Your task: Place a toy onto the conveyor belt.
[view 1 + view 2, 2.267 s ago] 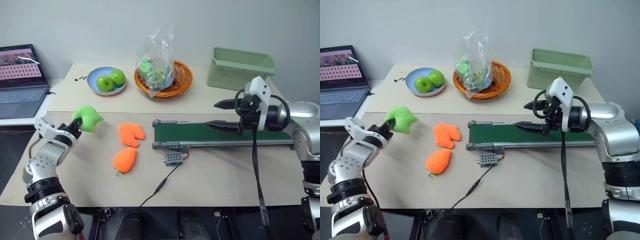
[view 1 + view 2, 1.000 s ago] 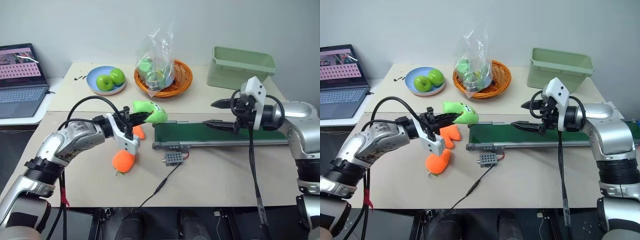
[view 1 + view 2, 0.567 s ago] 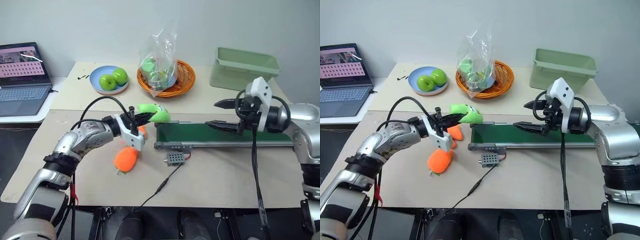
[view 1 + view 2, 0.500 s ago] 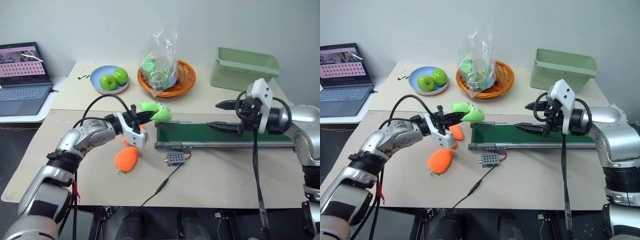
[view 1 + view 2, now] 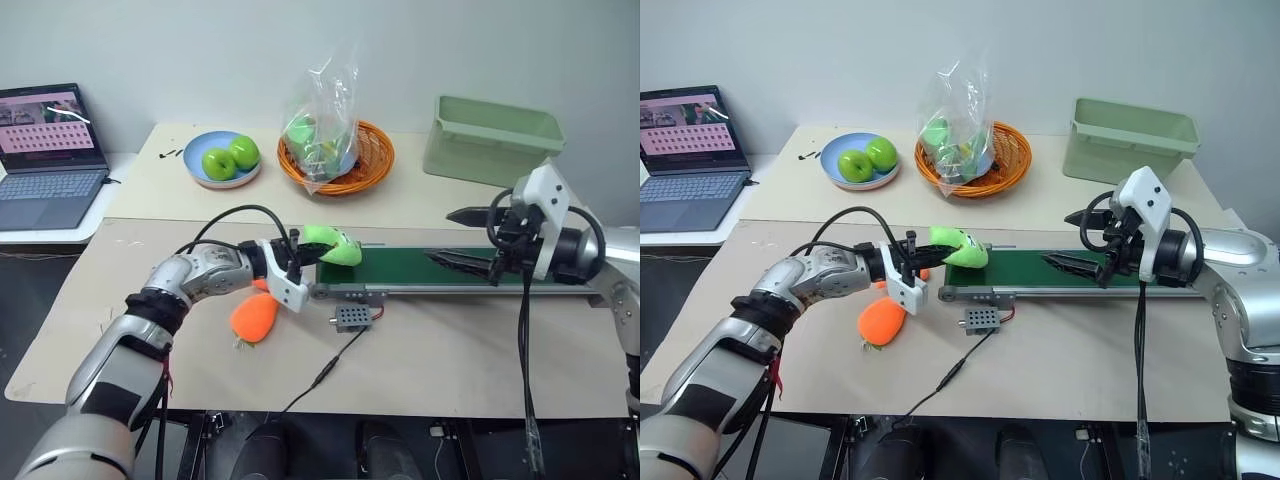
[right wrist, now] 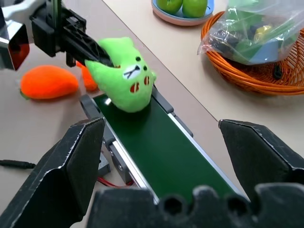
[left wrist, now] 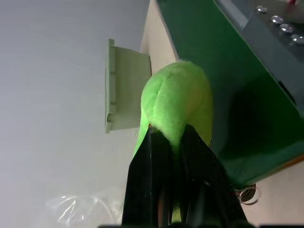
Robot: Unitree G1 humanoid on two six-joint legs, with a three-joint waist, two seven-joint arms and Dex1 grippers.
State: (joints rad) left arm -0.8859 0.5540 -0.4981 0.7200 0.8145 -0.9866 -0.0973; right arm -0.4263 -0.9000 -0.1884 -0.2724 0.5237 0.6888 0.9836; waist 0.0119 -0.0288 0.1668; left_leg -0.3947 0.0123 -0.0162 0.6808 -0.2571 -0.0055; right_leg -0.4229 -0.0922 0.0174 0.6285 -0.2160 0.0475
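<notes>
The left gripper [image 5: 303, 255] is clamped on the toy [image 5: 333, 245], its two black fingers pinching the lime-green plush from behind. The toy hangs over the near-left end of the conveyor belt [image 5: 440, 270], right above the roller end; from the right wrist view its lower side looks to be at or just over the dark green surface, and I cannot tell whether it actually touches. Its little cat face [image 6: 133, 79] is turned toward the far end of the belt.

The right gripper [image 5: 468, 238] hovers over the middle of the conveyor belt, well apart from the toy, with its fingers spread wide and nothing between them.

Two orange plush toys lie on the table [image 5: 450, 350] just off the belt's left end: one [image 5: 254, 316] sits clear in front of the left arm, the other [image 5: 924, 274] is mostly hidden behind the gripper. A small grey box [image 5: 353, 317] with a cable running off it [image 5: 333, 368] sits against the near rail of the belt, close to its left end.

Beyond the conveyor belt, toward the wall, stands a wicker basket [image 5: 365, 165] with a clear plastic bag [image 5: 325, 110] of things in it. Left of that is a blue plate [image 5: 220, 178] bearing two green apples [image 5: 230, 158]. A pale green bin [image 5: 495, 140] stands behind the belt's right part. Far off to the left of the belt an open laptop [image 5: 48, 160] sits on a side surface
</notes>
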